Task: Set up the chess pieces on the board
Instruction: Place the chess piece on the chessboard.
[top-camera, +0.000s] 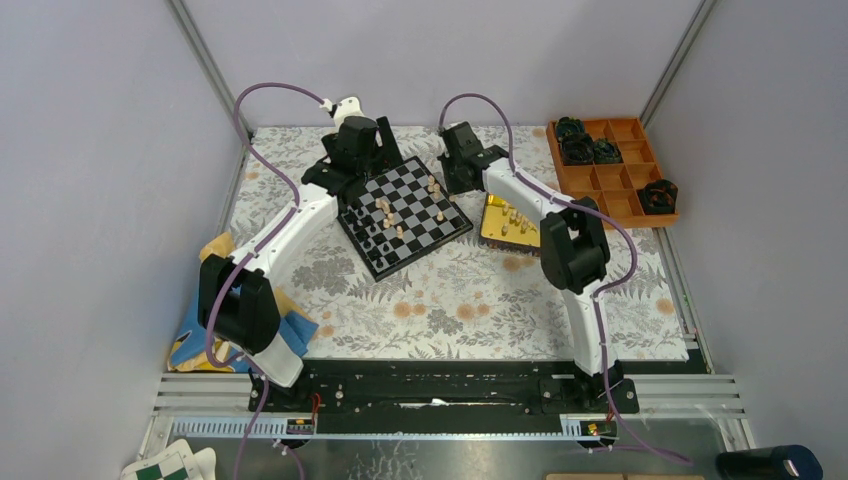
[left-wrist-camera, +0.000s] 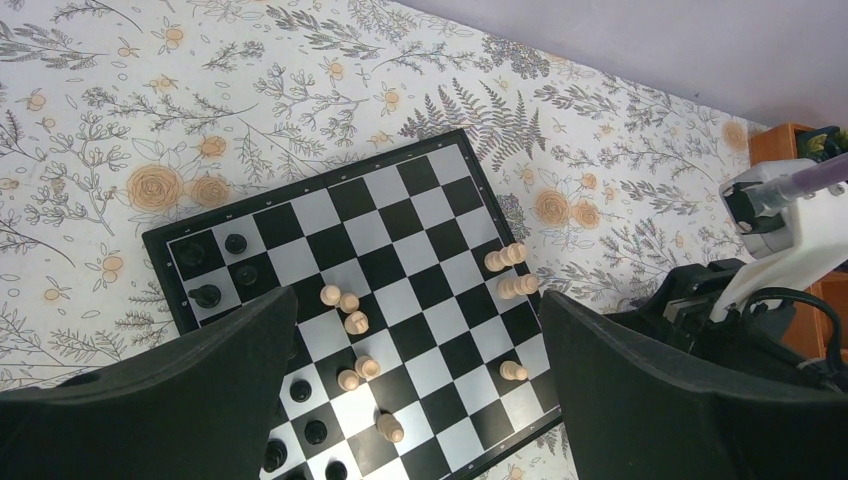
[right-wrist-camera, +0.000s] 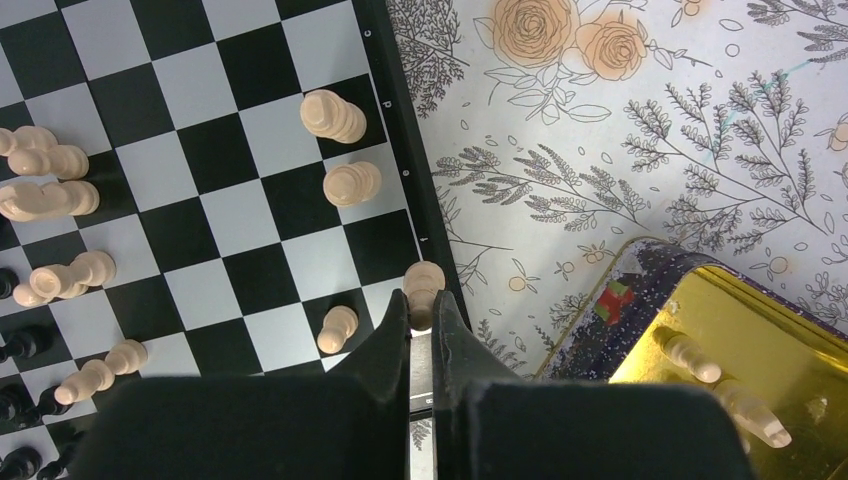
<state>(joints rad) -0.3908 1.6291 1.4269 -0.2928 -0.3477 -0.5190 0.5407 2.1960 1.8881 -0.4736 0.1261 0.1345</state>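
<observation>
The black-and-grey board (top-camera: 415, 230) lies at the middle back of the floral table and also shows in the left wrist view (left-wrist-camera: 420, 215) and the right wrist view (right-wrist-camera: 200, 200). Several tan pieces (left-wrist-camera: 345, 300) and black pieces (left-wrist-camera: 205, 295) stand or lie scattered on it. My left gripper (top-camera: 362, 170) hovers above the board's far left side, open wide and empty (left-wrist-camera: 420, 400). My right gripper (top-camera: 452, 178) is at the board's far right edge, shut on a tan piece (right-wrist-camera: 424, 288) right by the black rim.
A gold tin (top-camera: 510, 225) holding more tan pieces (right-wrist-camera: 690, 352) lies right of the board. An orange compartment tray (top-camera: 615, 190) with bulky black objects is at the back right. A blue-and-yellow cloth (top-camera: 200, 335) lies at the left. Grey walls enclose the table.
</observation>
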